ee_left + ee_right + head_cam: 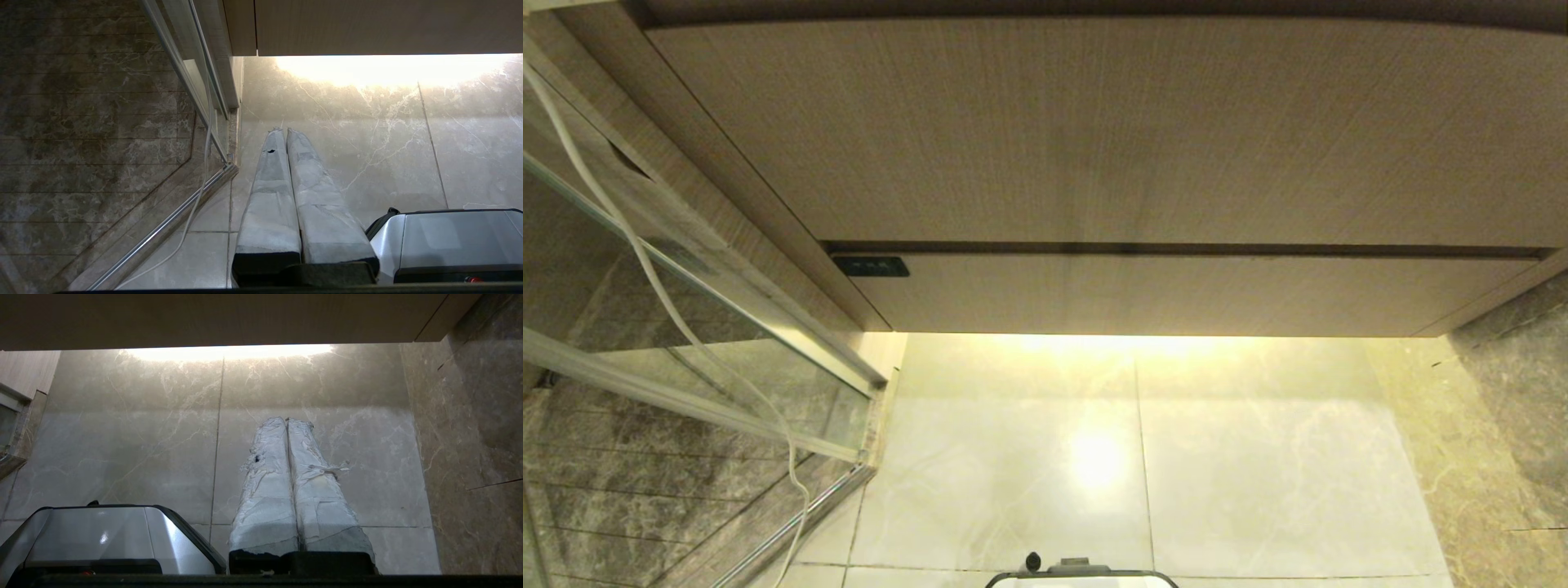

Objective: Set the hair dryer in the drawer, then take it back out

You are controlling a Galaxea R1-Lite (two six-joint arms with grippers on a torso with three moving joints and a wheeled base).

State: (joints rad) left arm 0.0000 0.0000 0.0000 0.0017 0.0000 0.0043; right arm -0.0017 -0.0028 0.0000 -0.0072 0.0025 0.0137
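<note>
Nothing of the task has begun, as far as these views tell: the wide, pale wood-grain drawer (1176,294) with its flat handleless front sits flush and closed beneath the taller wood-grain panel (1094,131), above the glossy cream marble floor (1241,474). The white hair dryer is in none of the views, so I cannot say where it lies. The first move probably calls for an arm to rise to the drawer front and find purchase to draw it open, which looks awkward with no handle. Both arms hang parked, low, well below the drawer. The left pincer (284,131) has its cloth-wrapped fingers pressed together, holding nothing, over the floor. The right pincer (286,421) is likewise pressed together and empty.
</note>
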